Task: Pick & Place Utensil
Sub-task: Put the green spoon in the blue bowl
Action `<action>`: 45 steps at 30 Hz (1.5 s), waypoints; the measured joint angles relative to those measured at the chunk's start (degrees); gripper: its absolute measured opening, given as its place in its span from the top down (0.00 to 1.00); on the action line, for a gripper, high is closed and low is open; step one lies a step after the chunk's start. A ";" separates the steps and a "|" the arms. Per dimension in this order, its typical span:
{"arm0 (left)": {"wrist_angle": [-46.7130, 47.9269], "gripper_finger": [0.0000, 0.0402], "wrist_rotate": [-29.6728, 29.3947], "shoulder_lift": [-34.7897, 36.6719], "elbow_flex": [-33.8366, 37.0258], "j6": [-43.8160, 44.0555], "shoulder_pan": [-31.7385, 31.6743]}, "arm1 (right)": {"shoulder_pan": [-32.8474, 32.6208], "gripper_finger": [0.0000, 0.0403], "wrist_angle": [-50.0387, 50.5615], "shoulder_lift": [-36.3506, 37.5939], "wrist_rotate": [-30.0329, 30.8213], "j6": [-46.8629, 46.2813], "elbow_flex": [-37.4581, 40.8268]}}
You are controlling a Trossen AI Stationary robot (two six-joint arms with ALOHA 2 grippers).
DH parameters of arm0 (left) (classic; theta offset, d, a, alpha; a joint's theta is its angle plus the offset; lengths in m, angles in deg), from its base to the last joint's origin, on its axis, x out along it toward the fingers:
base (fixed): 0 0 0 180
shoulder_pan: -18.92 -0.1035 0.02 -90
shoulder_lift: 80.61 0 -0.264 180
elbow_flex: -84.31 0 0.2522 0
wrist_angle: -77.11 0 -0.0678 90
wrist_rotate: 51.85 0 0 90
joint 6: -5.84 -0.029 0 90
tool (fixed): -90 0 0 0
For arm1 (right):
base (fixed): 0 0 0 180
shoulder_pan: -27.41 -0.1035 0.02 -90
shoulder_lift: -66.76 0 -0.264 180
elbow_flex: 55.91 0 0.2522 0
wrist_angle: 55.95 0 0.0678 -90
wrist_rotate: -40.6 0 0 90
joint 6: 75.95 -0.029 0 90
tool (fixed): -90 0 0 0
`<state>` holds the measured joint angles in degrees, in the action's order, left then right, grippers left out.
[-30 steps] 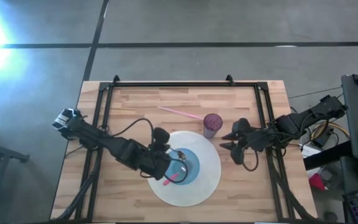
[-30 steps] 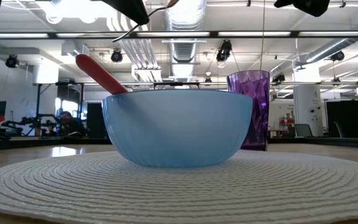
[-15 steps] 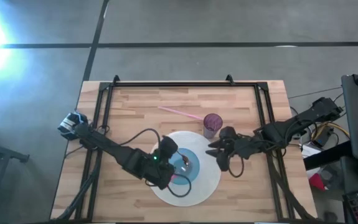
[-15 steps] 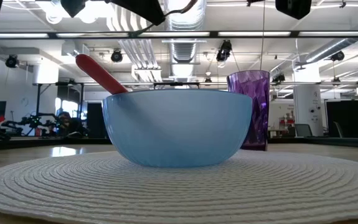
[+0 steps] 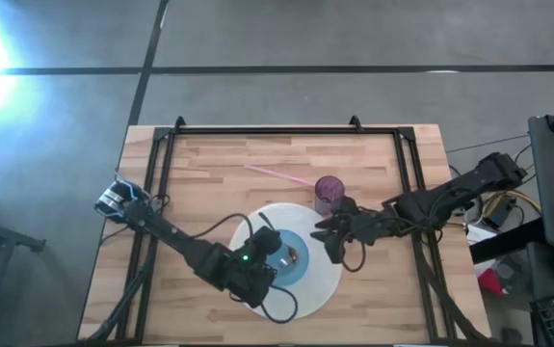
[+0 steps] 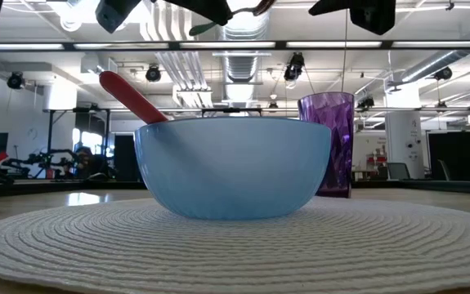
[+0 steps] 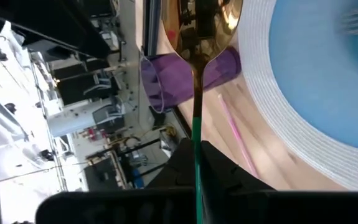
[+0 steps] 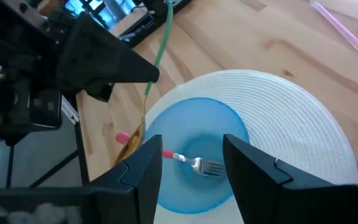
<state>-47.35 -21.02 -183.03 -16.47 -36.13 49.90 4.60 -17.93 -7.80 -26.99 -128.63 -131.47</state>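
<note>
A blue bowl (image 5: 294, 258) sits on a round white placemat (image 5: 327, 275). In it lies a fork (image 8: 205, 165), its red handle (image 6: 130, 97) leaning out over the bowl's rim. My left gripper (image 5: 273, 247) is above the bowl's left side, shut on a gold spoon (image 8: 132, 140) with a green handle. My right gripper (image 5: 329, 237) hovers open above the bowl's right side; in the right wrist view its fingers (image 8: 142, 174) frame the bowl with nothing between them. A purple cup (image 5: 329, 189) stands beyond the mat. My left gripper pinches the spoon's green handle (image 7: 197, 163) between its two fingers, which come slanting down from the table's left. The handle runs on past the fingers on both sides. The spoon slants downward with its gold bowl (image 7: 205, 23) lowest, above the blue bowl's rim and clear of it.
A pink straw (image 5: 277, 173) lies on the wood behind the mat, left of the cup. A black frame (image 5: 171, 145) runs around the table's far and side edges. Bare wood lies at the far left and near right.
My left gripper has swung toward the table's near edge and the bowl and rolled, turning the spoon with it; its arm now covers the fork's handle in the high view. My right gripper has moved left toward the bowl and come down slightly, still open.
</note>
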 joint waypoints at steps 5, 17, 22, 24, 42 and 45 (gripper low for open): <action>-2.56 1.00 -0.80 -0.43 0.00 -2.68 0.50 | 0.00 0.59 -5.58 -2.18 -0.22 1.47 -0.02; -11.82 1.00 -2.50 -0.43 0.02 -15.48 3.73 | 2.01 0.59 -8.93 -2.71 0.07 7.13 -3.30; -13.41 1.00 -2.46 -0.43 0.02 -20.66 4.78 | 4.00 0.59 -9.59 -2.46 0.07 8.35 -4.57; -13.89 1.00 -2.47 -0.43 0.02 -21.87 4.78 | 4.70 0.59 -10.79 -2.86 0.02 8.35 -4.59; -15.01 1.00 -0.29 -0.41 0.02 -25.53 5.09 | 6.32 0.59 -19.44 -10.74 -6.73 9.44 -4.57; -15.04 1.00 0.03 -0.41 0.04 -25.45 5.09 | 6.34 0.59 -20.07 -10.97 -7.95 9.44 -4.57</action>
<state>-62.39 -20.98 -183.44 -16.43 -61.58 54.99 10.94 -38.00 -18.77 -34.94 -119.19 -136.04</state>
